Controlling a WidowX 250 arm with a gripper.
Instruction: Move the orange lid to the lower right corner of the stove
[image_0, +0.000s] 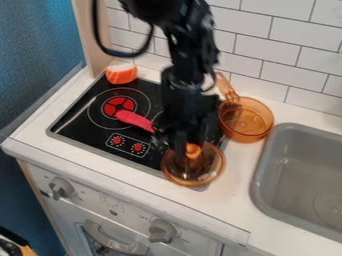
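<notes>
There is one lid (208, 171), one pan (248, 120), one stove (83, 129) and one sink (300, 172). There are two big knobs (161, 230), one pink toy (135, 120) and one orange-and-white toy (121, 75).

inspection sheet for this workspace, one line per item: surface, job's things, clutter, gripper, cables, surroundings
surface: white counter with a black stove set in it
job's things: clear orange lid at the stove's lower right corner, overhanging its edge onto the counter
clutter: orange-and-white toy piece at the stove's back left; pinkish-red item on the stove; clear orange pan on the counter, right of the stove
gripper: down at the lid's knob; grip unclear
cables: black cable looping beside the arm, above the stove
surroundings: white tiled wall behind, grey sink at right, control knobs on the front
</notes>
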